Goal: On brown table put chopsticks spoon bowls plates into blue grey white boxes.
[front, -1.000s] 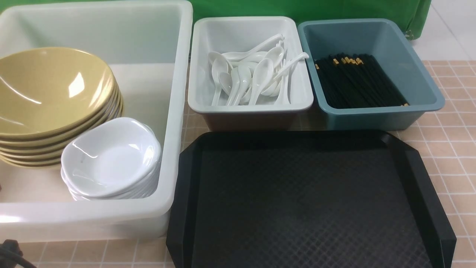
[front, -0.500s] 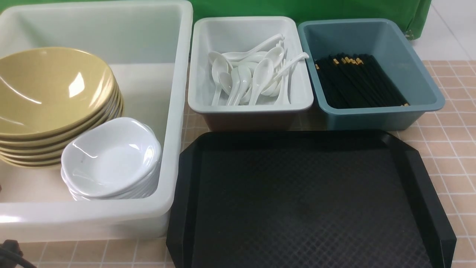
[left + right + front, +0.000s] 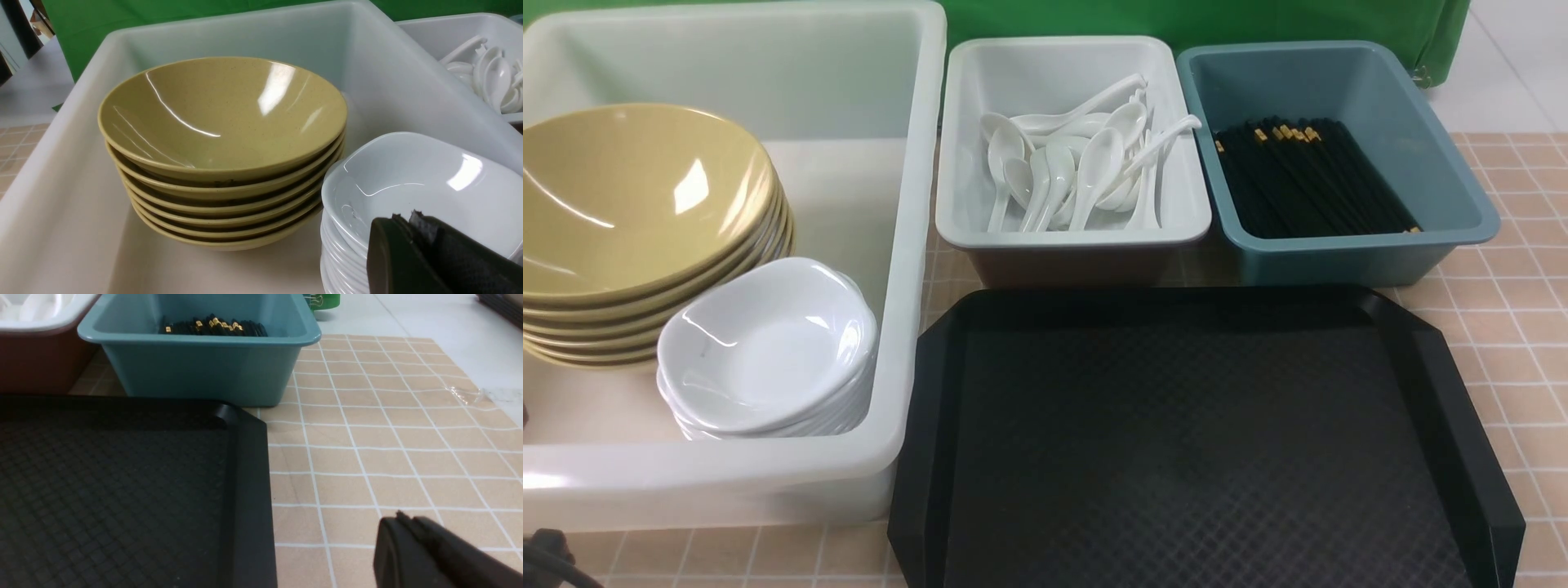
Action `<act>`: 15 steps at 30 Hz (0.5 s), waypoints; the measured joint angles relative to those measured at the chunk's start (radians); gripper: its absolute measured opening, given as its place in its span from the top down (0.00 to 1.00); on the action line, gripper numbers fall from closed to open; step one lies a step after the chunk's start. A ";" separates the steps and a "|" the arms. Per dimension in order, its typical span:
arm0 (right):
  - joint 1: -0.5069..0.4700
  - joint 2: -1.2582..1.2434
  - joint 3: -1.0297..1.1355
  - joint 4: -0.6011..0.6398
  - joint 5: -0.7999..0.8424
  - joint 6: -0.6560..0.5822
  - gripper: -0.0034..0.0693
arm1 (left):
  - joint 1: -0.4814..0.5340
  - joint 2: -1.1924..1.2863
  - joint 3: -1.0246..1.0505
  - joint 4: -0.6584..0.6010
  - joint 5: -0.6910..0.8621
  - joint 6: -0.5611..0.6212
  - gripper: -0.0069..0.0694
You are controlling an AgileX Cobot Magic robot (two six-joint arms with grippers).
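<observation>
Black tray (image 3: 1201, 441) bare; your dishes sit sorted in boxes.
Both your grippers, left (image 3: 412, 228) and right (image 3: 402, 528), have jaws pressed together, holding nothing.

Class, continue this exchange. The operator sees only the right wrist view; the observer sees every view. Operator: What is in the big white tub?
Observer: A stack of olive-yellow bowls stands in the white tub.
Operator: Anything else in there?
Observer: A stack of small white plates stands beside the bowls, nearer the robot.
Operator: What fills the grey bin?
Observer: A loose heap of white spoons lies in the grey bin. The left gripper is shut and holds nothing.
</observation>
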 joint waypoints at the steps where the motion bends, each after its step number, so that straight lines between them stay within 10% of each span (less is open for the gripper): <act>1: 0.000 0.000 0.000 0.000 0.000 0.000 0.89 | 0.000 0.000 0.000 0.000 0.000 0.000 0.91; 15: 0.000 0.000 0.000 0.000 0.000 0.000 0.89 | 0.000 -0.055 0.239 0.056 -0.308 0.000 0.91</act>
